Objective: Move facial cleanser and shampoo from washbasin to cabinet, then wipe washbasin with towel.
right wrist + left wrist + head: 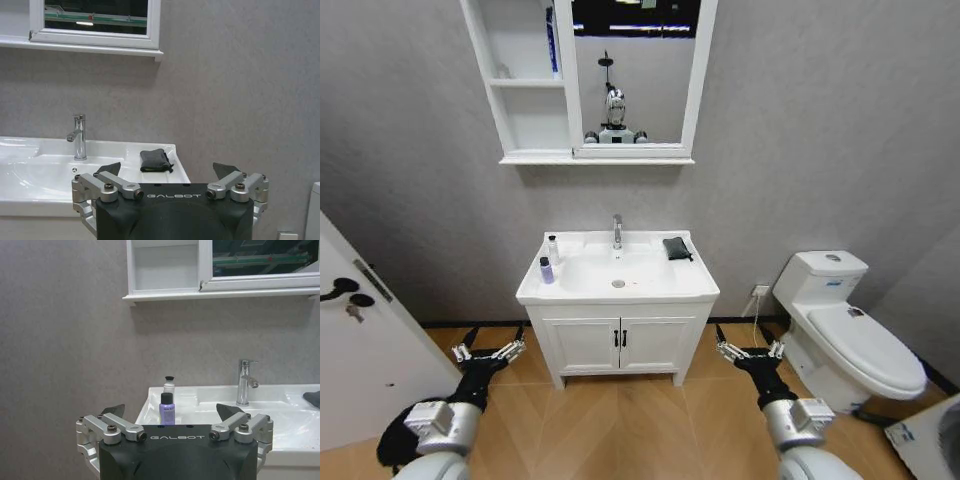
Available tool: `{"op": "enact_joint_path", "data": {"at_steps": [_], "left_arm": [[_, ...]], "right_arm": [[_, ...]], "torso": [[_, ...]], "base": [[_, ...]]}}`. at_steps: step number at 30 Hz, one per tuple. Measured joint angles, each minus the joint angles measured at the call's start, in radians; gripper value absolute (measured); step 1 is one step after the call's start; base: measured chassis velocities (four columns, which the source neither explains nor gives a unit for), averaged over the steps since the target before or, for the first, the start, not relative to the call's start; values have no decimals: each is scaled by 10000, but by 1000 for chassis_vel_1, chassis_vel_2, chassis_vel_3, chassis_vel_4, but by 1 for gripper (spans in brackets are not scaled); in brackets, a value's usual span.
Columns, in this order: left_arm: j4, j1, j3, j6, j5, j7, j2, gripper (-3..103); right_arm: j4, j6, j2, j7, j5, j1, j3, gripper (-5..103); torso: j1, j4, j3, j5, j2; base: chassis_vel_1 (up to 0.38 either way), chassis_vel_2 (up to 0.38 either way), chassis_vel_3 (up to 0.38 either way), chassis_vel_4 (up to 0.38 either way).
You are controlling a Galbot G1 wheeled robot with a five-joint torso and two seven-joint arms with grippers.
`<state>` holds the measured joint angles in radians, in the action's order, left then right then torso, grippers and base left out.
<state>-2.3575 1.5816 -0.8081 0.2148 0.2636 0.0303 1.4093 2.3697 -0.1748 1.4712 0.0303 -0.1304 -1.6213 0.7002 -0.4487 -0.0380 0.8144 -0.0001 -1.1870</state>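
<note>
While spread wide and holding nothing, left gripper and right gripper hang low before the vanity, flanking it. Upright at washbasin's left rim: purple bottle, white bottle behind. Folded towel flat at back-right corner. Above, cabinet shelves open.

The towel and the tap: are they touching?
Apart. The right wrist view shows the towel lying on the washbasin rim with bare white ceramic between it and the tap; the head view agrees.
</note>
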Motion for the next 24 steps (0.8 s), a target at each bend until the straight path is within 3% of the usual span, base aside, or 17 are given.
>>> {"op": "enact_joint_path", "data": {"at_steps": [24], "left_arm": [[76, -36, 77, 2, -97, -45, 74, 100]], "right_arm": [[-211, -45, -117, 125, 32, 215, -114, 100]], "torso": [[-9, -5, 3, 2, 2]], "base": [[-176, 173, 171, -162]]}}
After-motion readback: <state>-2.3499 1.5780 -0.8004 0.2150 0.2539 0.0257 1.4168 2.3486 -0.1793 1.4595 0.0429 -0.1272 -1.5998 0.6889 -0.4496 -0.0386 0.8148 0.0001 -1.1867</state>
